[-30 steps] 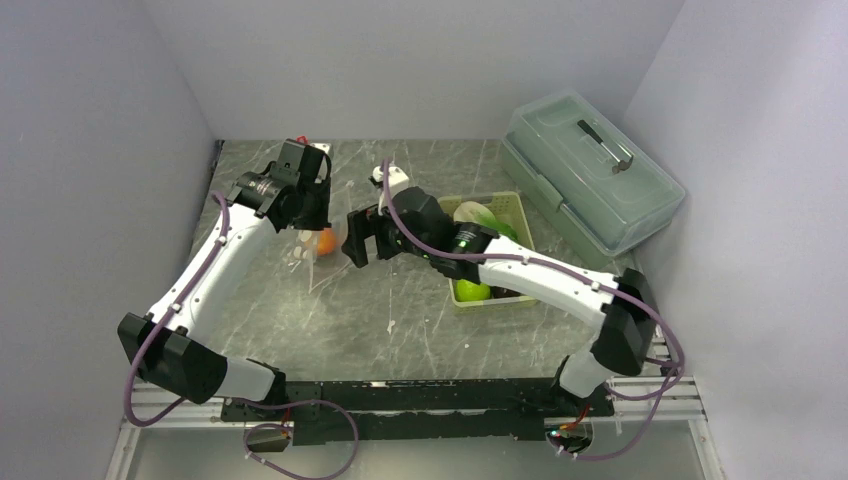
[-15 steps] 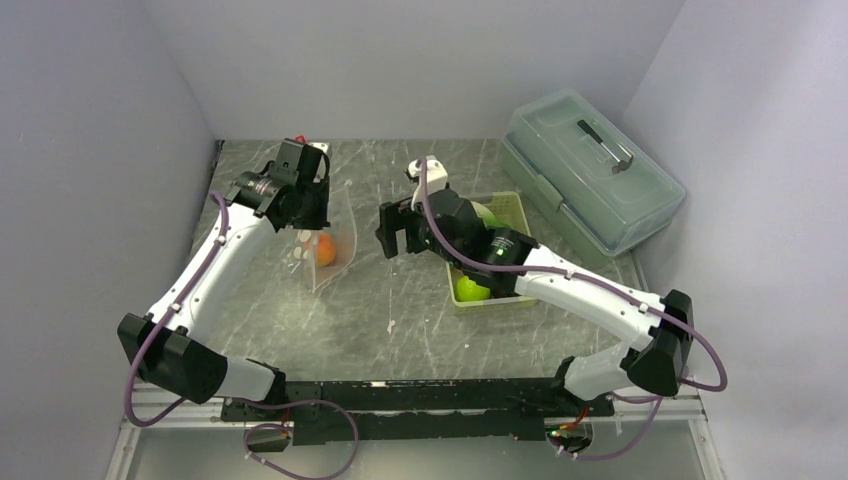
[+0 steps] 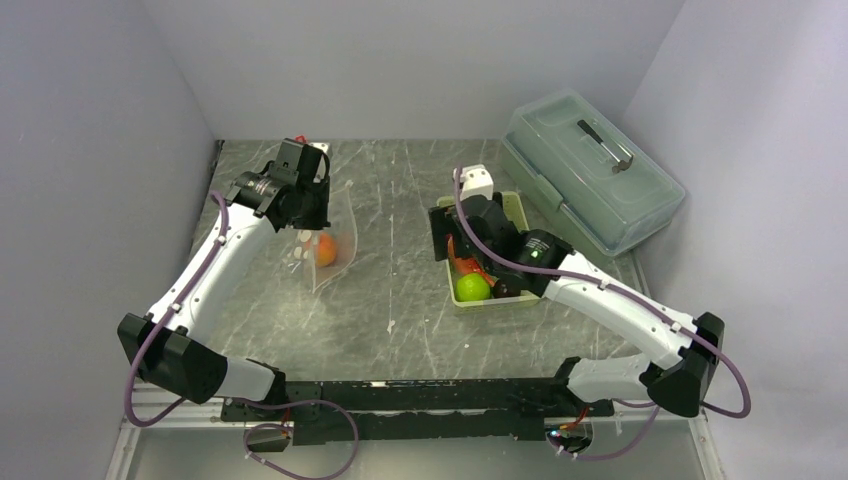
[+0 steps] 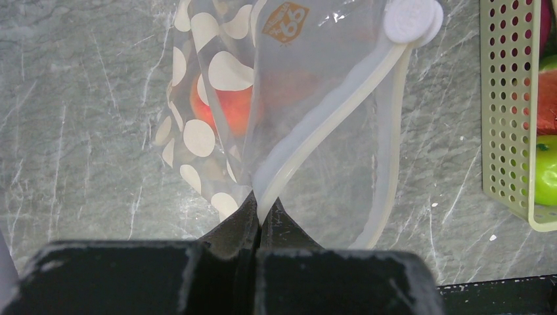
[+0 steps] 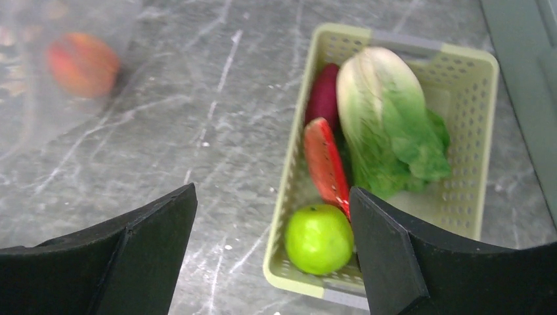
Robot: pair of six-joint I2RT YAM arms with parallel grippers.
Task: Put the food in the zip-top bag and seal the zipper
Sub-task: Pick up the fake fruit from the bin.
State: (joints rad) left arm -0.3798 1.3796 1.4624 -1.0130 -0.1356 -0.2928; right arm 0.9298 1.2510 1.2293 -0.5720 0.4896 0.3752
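Your left jaws clamp the zipper (image 4: pixel 315 131), propping the zip-top bag (image 4: pixel 217 72) open; your right jaws, spread wide, hover above the green ball (image 5: pixel 319 237).

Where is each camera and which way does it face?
Top external: above and behind, facing down at the table; left arm, right arm show.
Left wrist: faces down at the zip-top bag; left tool shut on its zipper.
Right wrist: faces down at the basket; right tool open.
Shared: basket and green ball, both wrists.
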